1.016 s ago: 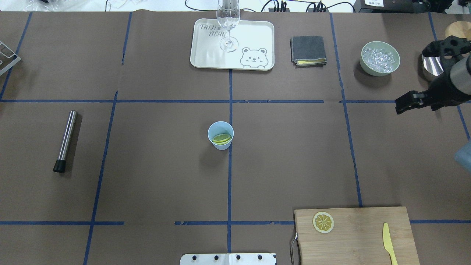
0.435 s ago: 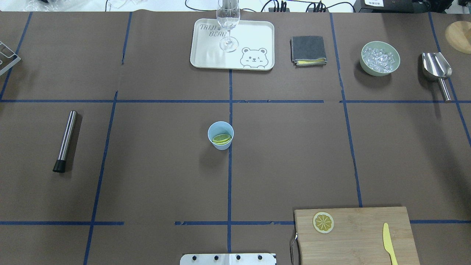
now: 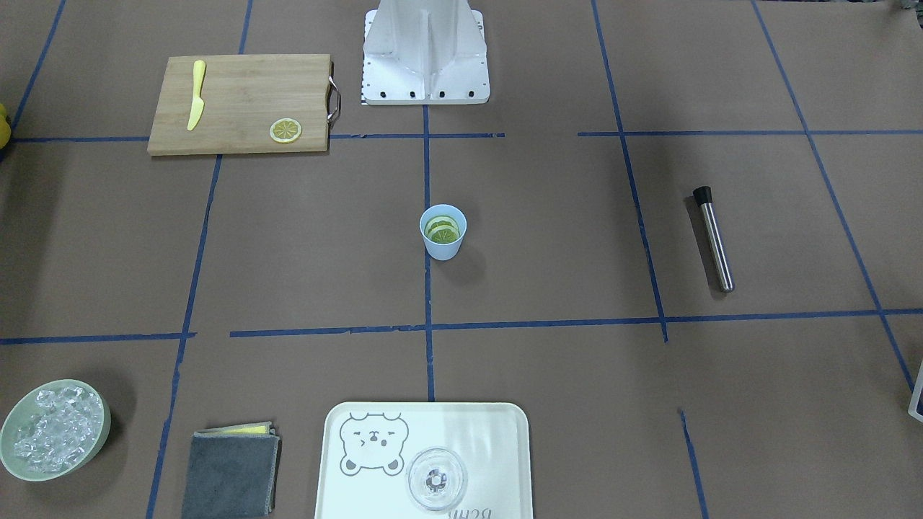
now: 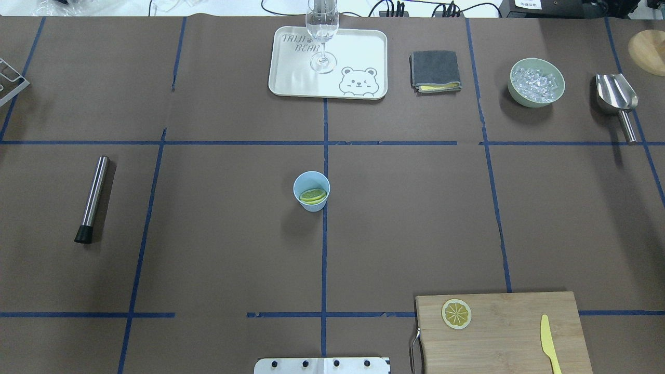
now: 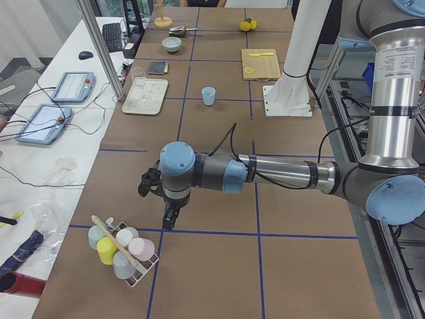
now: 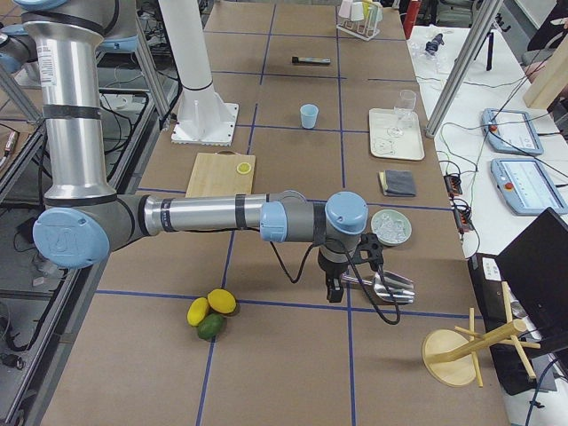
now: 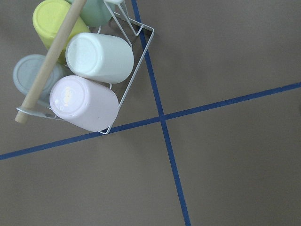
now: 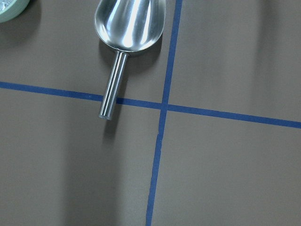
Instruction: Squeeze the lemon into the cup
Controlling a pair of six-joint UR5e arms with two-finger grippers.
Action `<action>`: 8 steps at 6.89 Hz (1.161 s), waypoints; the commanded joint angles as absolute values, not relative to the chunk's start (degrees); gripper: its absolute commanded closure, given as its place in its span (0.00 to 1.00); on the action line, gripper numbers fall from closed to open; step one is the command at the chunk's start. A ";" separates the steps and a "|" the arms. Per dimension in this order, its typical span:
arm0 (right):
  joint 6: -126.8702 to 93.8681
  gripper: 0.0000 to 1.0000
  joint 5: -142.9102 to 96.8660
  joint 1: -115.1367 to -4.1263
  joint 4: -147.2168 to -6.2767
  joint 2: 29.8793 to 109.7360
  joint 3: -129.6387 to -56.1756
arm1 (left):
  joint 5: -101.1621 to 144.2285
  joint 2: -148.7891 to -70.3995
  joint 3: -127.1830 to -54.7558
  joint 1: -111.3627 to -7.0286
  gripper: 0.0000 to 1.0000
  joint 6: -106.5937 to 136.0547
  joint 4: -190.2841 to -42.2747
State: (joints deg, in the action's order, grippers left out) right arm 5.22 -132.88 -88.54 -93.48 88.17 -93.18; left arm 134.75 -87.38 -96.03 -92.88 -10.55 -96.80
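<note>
Brown paper covered the table, marked with a blue tape grid. The cup stood upright at the centre on the middle tape line, with lemon slices lying inside it. One more slice lay on the board at the near edge on the right arm's side, with the knife beside it.

Far edge: tray with glass, folded cloth, ice bowl, scoop. A steel rod lay on the left side. All of these sat well apart from the cup.

The left gripper hung at the table's left end, near the cup rack. The right gripper hung at the right end, just beside the scoop, with whole fruits toward the robot's side. Both showed only in side views, with the fingers spread.

Past the far edge ran a white bench with tablets and cables. Aluminium posts stood along it.
</note>
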 commanded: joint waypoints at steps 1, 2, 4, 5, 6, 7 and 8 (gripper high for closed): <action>4.75 0.00 -132.80 -86.76 -92.90 88.24 -92.90 | 134.48 -84.73 -95.10 -92.29 0.00 -10.64 -102.63; 4.57 0.00 -132.72 -86.75 -92.90 88.16 -92.90 | 134.39 -85.86 -93.71 -91.07 0.00 -10.29 -103.35; 4.48 0.00 -132.63 -86.48 -91.85 87.89 -92.99 | 133.68 -87.45 -93.60 -90.97 0.00 -10.46 -103.01; 4.40 0.00 -132.63 -86.48 -91.76 87.89 -92.99 | 133.68 -86.84 -94.04 -90.97 0.00 -10.46 -102.66; 4.31 0.00 -132.71 -86.48 -91.84 88.15 -92.99 | 133.77 -86.66 -94.13 -90.97 0.00 -10.46 -102.48; 4.31 0.00 -132.89 -86.48 -91.85 88.42 -93.16 | 133.94 -86.49 -94.22 -90.97 0.00 -10.37 -99.70; 4.22 0.00 -132.89 -86.40 -91.85 88.42 -93.25 | 134.03 -87.35 -93.96 -90.88 0.00 -10.28 -92.71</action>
State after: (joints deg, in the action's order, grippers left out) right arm 4.30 -132.82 -86.45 -91.85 88.30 -93.13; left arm 133.90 -86.78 -94.10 -90.94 -10.38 -99.09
